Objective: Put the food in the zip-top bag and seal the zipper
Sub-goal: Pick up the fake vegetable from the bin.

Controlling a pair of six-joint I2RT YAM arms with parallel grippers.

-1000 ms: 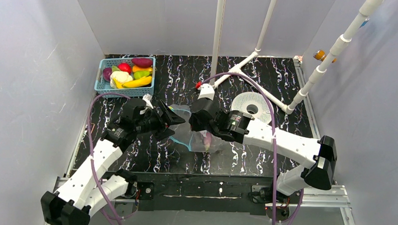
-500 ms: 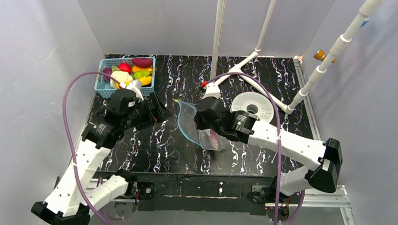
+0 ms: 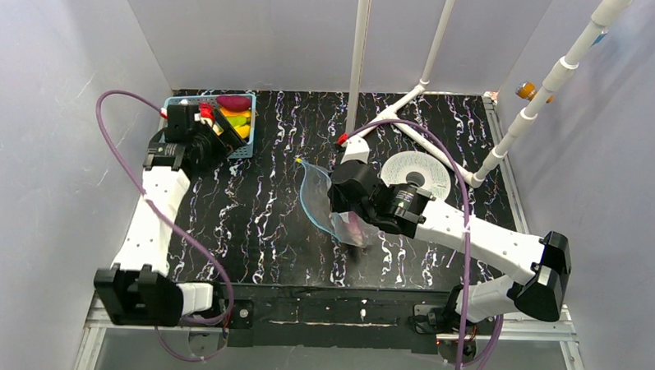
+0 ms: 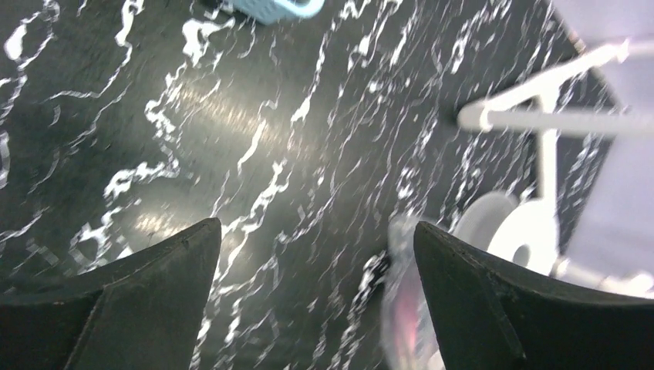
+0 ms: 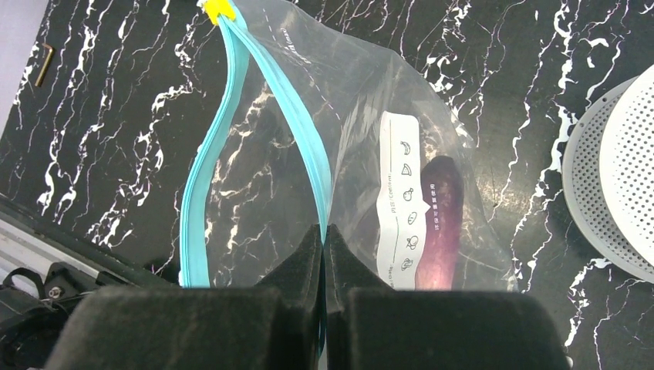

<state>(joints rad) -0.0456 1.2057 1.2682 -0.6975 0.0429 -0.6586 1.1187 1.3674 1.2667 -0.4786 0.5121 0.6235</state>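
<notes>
Partly, left fingers hide food; eggplant dim inside bag

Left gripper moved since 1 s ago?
Yes. The left gripper left the bag at mid-table and went away from the arm bases and to the left. It is now just short of the basket, jaws open.

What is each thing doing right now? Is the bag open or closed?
bag: open at the mouth, held up
zipper: not sealed, its two strips are spread apart
eggplant: already inside the bag
other food: in the basket
basket: upright on the table
right gripper: shut on the bag's edge
left gripper: open, holding nothing
white disc: lying flat on the table
</notes>
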